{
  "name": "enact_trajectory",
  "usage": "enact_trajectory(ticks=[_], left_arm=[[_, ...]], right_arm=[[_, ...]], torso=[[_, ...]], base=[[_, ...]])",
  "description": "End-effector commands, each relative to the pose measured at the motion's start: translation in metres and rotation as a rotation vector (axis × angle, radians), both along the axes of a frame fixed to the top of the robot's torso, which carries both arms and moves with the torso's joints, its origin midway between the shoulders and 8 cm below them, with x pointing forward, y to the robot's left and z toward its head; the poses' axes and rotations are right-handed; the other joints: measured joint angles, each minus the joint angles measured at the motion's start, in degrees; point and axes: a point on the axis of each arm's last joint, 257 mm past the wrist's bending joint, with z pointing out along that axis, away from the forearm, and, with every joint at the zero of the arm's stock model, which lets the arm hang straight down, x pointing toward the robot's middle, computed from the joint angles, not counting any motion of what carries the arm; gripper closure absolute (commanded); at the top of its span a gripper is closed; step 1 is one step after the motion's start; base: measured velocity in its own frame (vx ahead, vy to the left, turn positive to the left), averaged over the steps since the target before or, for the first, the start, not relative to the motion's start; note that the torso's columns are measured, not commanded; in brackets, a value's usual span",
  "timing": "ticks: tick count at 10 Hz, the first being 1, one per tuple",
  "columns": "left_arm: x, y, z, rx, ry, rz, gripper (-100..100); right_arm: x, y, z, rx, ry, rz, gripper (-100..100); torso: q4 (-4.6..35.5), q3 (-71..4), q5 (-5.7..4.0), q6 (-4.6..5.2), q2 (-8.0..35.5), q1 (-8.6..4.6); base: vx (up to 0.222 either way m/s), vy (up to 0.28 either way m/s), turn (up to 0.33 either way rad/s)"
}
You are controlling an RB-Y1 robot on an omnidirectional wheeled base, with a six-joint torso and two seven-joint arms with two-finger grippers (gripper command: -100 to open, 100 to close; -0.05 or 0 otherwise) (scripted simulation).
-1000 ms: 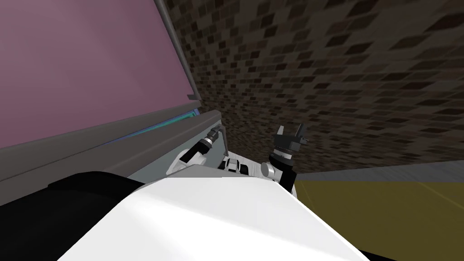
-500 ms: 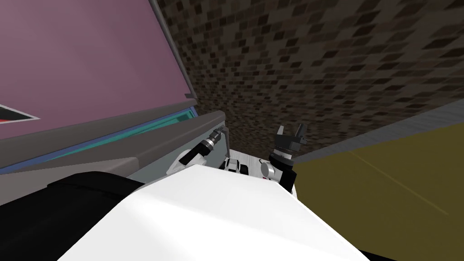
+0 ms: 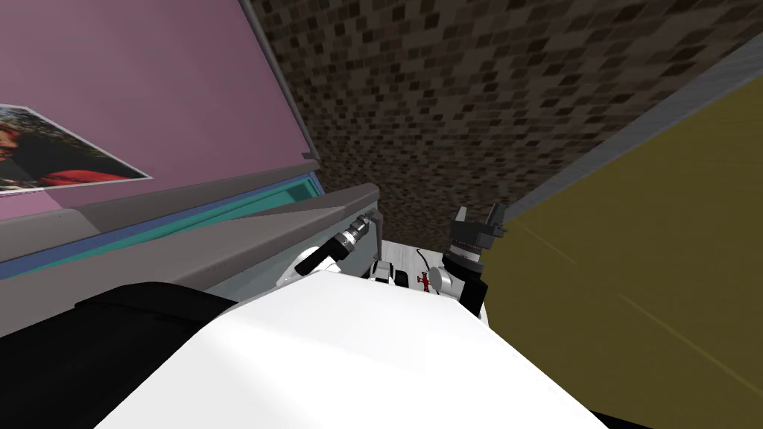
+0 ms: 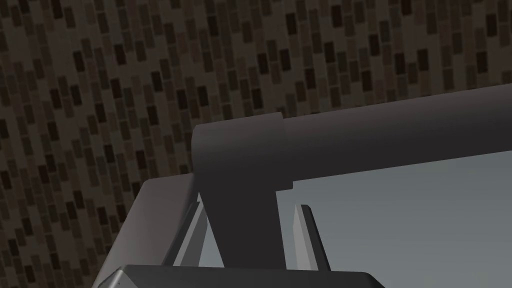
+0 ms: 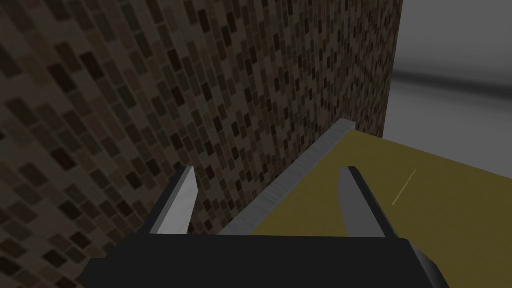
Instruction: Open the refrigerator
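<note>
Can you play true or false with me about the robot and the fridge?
1. The left gripper is shut on the dark handle. True.
2. The right gripper is holding a cup. False: its fingers stand open with nothing between them.
3. The refrigerator door is shut tight. False: a teal gap shows along its edge, so it is a little open.
4. A picture hangs on the pink wall. True.
</note>
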Motion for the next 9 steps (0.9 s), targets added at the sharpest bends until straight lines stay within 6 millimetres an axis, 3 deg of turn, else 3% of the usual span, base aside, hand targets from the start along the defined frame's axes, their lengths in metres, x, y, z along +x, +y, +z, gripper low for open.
enact_trajectory(ticks=[1,3,9], left_arm=[[-0.011,-0.017,-0.005,0.008,0.014,-0.062,100],[-0.012,-0.021,-0.001,0.004,0.006,-0.072,100],[-0.033,-0.061,-0.004,0.003,0.015,-0.198,100]], right_arm=[[0.000,0.000,0.000,0.000,0.000,0.000,0],[0.000,0.000,0.000,0.000,0.000,0.000,0],[0.000,0.000,0.000,0.000,0.000,0.000,0]], torso=[[0.00,-0.02,0.00,-0.04,-0.05,-0.01],[-0.06,-0.11,-0.08,0.09,-0.16,-0.31],[-0.01,0.13,-0.09,0.04,-0.03,-0.15]], base=[[-0.287,-0.141,-0.137],[-0.225,-0.131,-0.078],[-0.248,-0.043,-0.132]])
